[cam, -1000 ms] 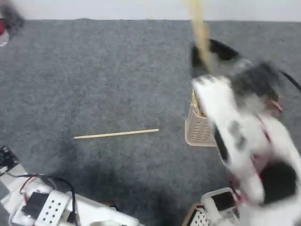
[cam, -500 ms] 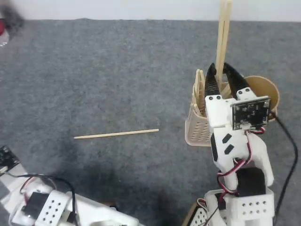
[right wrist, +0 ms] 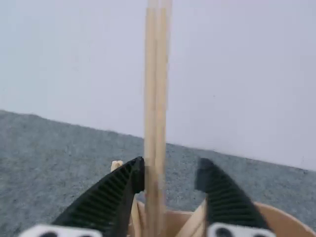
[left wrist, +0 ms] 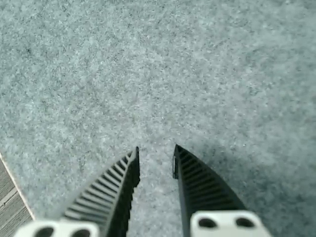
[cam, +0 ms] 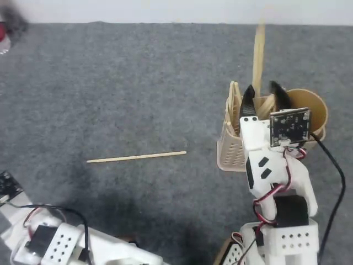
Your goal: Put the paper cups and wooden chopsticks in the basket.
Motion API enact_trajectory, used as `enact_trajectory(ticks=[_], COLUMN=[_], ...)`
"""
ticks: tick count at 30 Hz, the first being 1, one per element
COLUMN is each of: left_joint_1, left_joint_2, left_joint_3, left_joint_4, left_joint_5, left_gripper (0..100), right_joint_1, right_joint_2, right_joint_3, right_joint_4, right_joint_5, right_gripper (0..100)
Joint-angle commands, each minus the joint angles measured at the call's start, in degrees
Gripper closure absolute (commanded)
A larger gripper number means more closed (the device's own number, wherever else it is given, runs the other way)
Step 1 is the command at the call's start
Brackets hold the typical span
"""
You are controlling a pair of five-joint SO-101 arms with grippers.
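While the right hand [cam: 262, 86] gapes, chopsticks [cam: 258, 49] stand upright between its fingers [cam: 246, 101].

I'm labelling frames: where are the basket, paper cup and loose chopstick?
basket [cam: 229, 154], high view, slatted side wall.
paper cup [cam: 315, 107], high view, inner wall.
loose chopstick [cam: 137, 157], high view, mid-shaft.

Table cover [cam: 138, 83] is rough matt grey cloth, chopstick [cam: 137, 157] bare pale wood, basket [cam: 230, 154] beige plastic.
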Motion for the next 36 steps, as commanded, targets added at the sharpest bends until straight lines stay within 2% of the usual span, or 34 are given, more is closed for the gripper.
enact_trajectory(ticks=[1, 4, 7, 10, 13, 27, 36], left_joint_1=[-0.4, -0.4, -0.4, -0.4, -0.4, -0.3, 0.0], left_joint_2=[-0.6, -0.6, -0.6, -0.6, -0.6, -0.6, -0.6], left_joint_3=[-0.3, -0.3, -0.3, -0.3, -0.3, -0.3, -0.3], left_joint_4=[-1.1, -1.1, -1.1, -1.1, -1.1, -1.1, -1.1], left_joint_5=[-0.4, -0.4, -0.4, -0.4, -0.4, -0.4, -0.4], left_gripper=[89, 89, 89, 89, 89, 89, 89], right_joint_1=[-0.3, -5.3, -16.2, -26.0, -31.3, -39.4, -39.6], right_joint_2=[-1.6, -1.1, 0.1, 5.8, 15.2, 67.5, 88.1], right_joint_3=[-6.9, -10.4, -11.9, -13.6, -16.3, -30.6, -43.0], right_joint_4=[5.1, 9.5, 13.3, 16.8, 18.1, 18.0, 18.4], right_joint_5=[-0.4, 1.8, 9.2, 14.1, 16.4, 32.6, 37.2], right_gripper=[74.0, 79.2, 81.2, 81.2, 81.2, 81.5, 81.5])
